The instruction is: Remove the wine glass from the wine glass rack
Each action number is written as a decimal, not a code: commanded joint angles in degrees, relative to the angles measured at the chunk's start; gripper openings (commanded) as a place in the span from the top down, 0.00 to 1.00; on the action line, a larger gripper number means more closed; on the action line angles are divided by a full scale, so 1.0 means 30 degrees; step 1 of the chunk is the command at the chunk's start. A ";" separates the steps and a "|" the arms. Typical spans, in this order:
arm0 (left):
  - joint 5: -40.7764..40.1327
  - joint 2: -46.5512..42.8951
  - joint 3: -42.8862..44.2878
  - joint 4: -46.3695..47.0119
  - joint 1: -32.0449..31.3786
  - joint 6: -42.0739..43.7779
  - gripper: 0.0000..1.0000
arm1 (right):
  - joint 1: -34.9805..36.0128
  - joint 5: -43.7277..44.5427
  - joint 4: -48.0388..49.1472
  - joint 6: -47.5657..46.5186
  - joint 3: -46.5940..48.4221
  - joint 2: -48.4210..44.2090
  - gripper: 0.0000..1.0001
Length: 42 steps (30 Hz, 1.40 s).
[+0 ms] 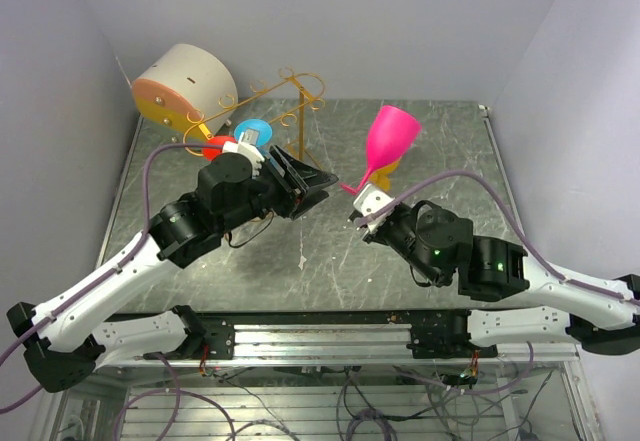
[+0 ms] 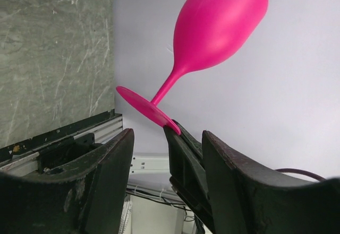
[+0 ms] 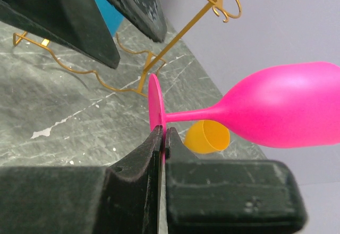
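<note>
The pink wine glass (image 1: 392,137) hangs tilted in the air right of the gold wire wine glass rack (image 1: 283,98), fully apart from it. My right gripper (image 1: 359,202) is shut on the rim of its round foot (image 3: 155,105); the bowl (image 3: 289,111) points away to the right in the right wrist view. My left gripper (image 1: 318,183) stands open just left of the foot, with nothing between its fingers. In the left wrist view the glass (image 2: 220,24) rises above the right gripper's fingers (image 2: 183,154), which stand between my left fingers (image 2: 106,175).
A blue glass (image 1: 252,133) and a red one (image 1: 218,147) sit at the rack. A cream drum with an orange face (image 1: 183,86) lies at the back left. A yellow cup (image 3: 208,137) rests on the marble table (image 1: 330,261) under the pink bowl. Walls close in at the back, left and right.
</note>
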 commanded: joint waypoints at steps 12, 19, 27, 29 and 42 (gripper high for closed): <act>0.0075 0.0433 0.0094 0.0748 -0.0037 -0.0106 0.36 | 0.3170 0.2788 0.3189 -0.1671 -0.0716 0.0979 1.00; 0.0757 0.0647 -0.0485 0.1460 -0.0041 -0.0239 0.38 | 0.5980 0.5395 0.6180 -0.4185 -0.2219 0.1244 1.00; 0.1689 0.0632 -0.1150 0.2813 -0.0040 -0.0107 0.58 | 0.7074 0.6822 0.7878 -0.5730 -0.2823 0.1933 1.00; 0.1894 0.0428 -0.1483 0.3359 -0.0044 -0.0065 0.71 | 0.7097 0.6776 0.8007 -0.5703 -0.2891 0.1715 1.00; 0.1334 -0.1052 -0.3061 0.4732 -0.0044 0.0202 0.93 | 0.7105 0.7775 0.5935 -0.3242 -0.2184 0.1044 0.90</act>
